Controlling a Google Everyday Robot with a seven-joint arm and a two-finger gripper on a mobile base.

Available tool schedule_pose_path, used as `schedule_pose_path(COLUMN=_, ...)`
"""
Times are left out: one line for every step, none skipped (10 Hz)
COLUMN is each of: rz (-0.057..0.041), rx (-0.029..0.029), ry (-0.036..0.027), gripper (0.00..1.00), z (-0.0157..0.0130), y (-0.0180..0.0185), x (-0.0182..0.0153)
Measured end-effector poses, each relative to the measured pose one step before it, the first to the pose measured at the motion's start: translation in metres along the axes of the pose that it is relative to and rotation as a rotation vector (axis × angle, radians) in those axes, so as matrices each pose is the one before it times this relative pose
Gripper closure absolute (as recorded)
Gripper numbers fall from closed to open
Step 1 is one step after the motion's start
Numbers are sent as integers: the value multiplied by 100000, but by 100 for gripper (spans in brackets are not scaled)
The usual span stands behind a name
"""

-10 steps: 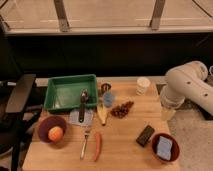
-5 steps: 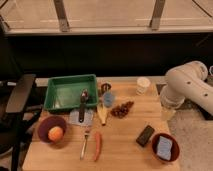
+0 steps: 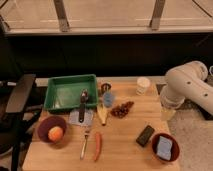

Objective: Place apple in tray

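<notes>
At table (image 3: 125,137) right edge: gripper (image 3: 168,113) hung spread wide, gripping nothing.
Purple bowl (image 3: 41,131): held apple (image 3: 55,133), well apart.

The apple (image 3: 55,133) sits in a purple bowl (image 3: 42,126) at the desk's (image 3: 125,142) front left, with the green tray (image 3: 67,95) behind it. The gripper (image 3: 168,113) hangs at the right edge, jaws apart.

Bulky arm (image 3: 187,86) of smooth off-white shells, rounded like fat tubes and joined at a wide curved elbow. Slightly glossy, with soft grey shading along the undersides and brighter highlights on top. Tapers downward into a pale, faintly yellowish end effector (image 3: 168,113), low at the right edge of the wooden surface (image 3: 125,140), mostly tucked beneath the lower link.
</notes>
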Motion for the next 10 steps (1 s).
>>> schedule_pose_path(rz=4, rx=-5, ry=5, gripper=35, z=1, y=1, x=4)
schedule_pose_path(rz=-7, rx=0, ry=-5, gripper=35, z=1, y=-1, x=-4)
schedule_pose_path(rz=5, rx=2, ry=2, gripper=35, z=-1, y=0, x=1)
schedule_pose_path(rz=-2, rx=0, ry=0, gripper=35, z=0, y=0, x=0)
schedule_pose_path(rz=0, rx=0, ry=-4, gripper=35, z=0, y=0, x=-3)
schedule_pose_path(rz=-468, rx=253, ry=-167, gripper=35, z=-86, y=-229, x=66)
schedule_pose_path(rz=-1966, rx=-116, ry=-679, gripper=35, z=-171, y=-227, x=-41)
schedule_pose_path(rz=-3657, rx=-135, ry=-1125, gripper=35, z=-521, y=-441, x=-417)
schedule_pose_path(rz=-3566, rx=190, ry=-1914, gripper=35, z=-367, y=-407, x=-974)
schedule_pose_path(rz=-5445, rx=-264, ry=-3567, gripper=35, z=-534, y=-295, x=-1869)
